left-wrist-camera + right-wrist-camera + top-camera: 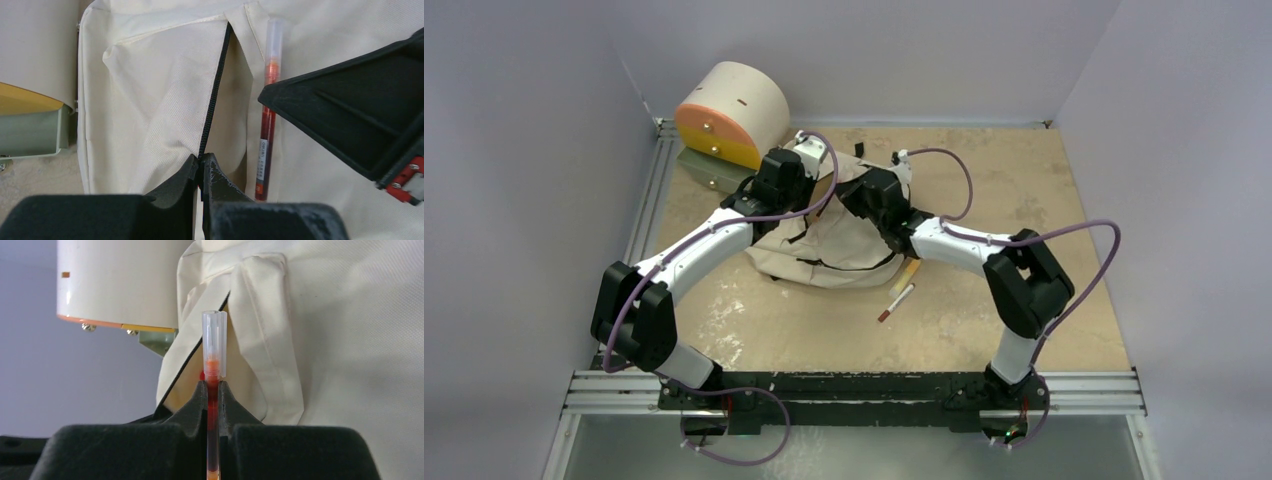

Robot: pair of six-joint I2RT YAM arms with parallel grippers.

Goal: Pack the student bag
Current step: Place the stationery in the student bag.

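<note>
- Pinching a red pen (214,347) by its barrel, the right gripper (213,387) has its fingers pressed together on it. The clear-capped end sticks out ahead of the fingertips.
- The left gripper (201,162) is also pressed together, nipping the student bag (150,100) at the black zipper (216,85) that edges a cream flap. The zipper runs straight away from its tips.
- The bag lies directly ahead of both tools, slumped on the table (1024,200). A cream-and-orange drawer unit (729,115) sits off to the left gripper's left.
- The relation that counts is pen to pocket slit. The pen's long axis runs roughly parallel to the zipper. From the left wrist it sits just right of the slit's far fold, over outer fabric rather than in the gap.
- By my reading, the cap must shift a little toward the left gripper's side, then go in lengthwise, cap first.
- The right arm carries the pen, so it is the one placed to insert. The left arm seems to be holding the mouth open.
- The pocket's inside is not visible, and how wide the slit gapes is hard to judge.
- I cannot tell whether the pen touches the fabric.
- The right wrist view cuts off the pen's rear end, and from above the wrists mask both sets of fingers.
- Another pen lies on the table behind the right gripper, beside its forearm.
</note>
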